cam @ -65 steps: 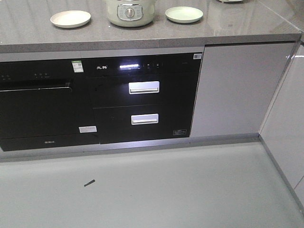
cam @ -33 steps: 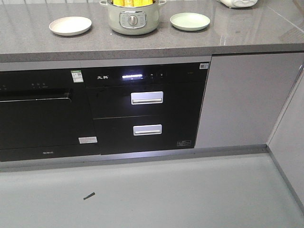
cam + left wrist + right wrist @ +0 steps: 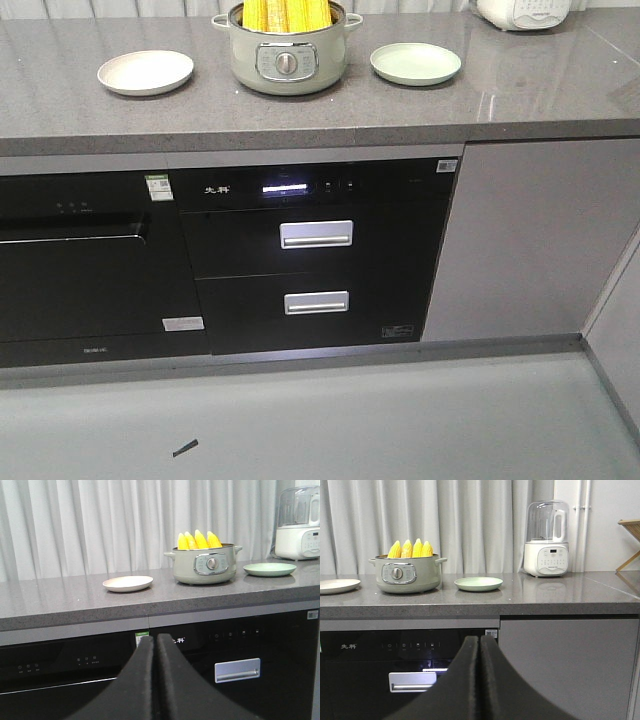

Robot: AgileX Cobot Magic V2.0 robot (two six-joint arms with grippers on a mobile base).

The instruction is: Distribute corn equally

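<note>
Camera shift: the front view is moving closer and tilting up over the last second, bringing the whole pot (image 3: 288, 62) and more of the tabletop (image 3: 330, 118) into frame.
Corn: the cobs (image 3: 287, 14) are standing upright, tips up, packed together inside the pale green pot.
Plates: a cream plate (image 3: 145, 72) is lying left of the pot and a green plate (image 3: 415, 63) right of it, both bare.
Left tool: the left tool (image 3: 154, 645) is hanging clenched on nothing, low in front of the cabinets.
Right tool: the right tool (image 3: 479, 642) is doing the same, fingers pressed together, well short of the tabletop.
Progress: nothing is being shared out yet; by the look of it, every cob is waiting to be lifted and split between the two plates.
Writing: two white characters (image 3: 217, 189) are showing on the black appliance front, reading 先科; a green-and-white sticker (image 3: 158, 184) is illegible.
</note>
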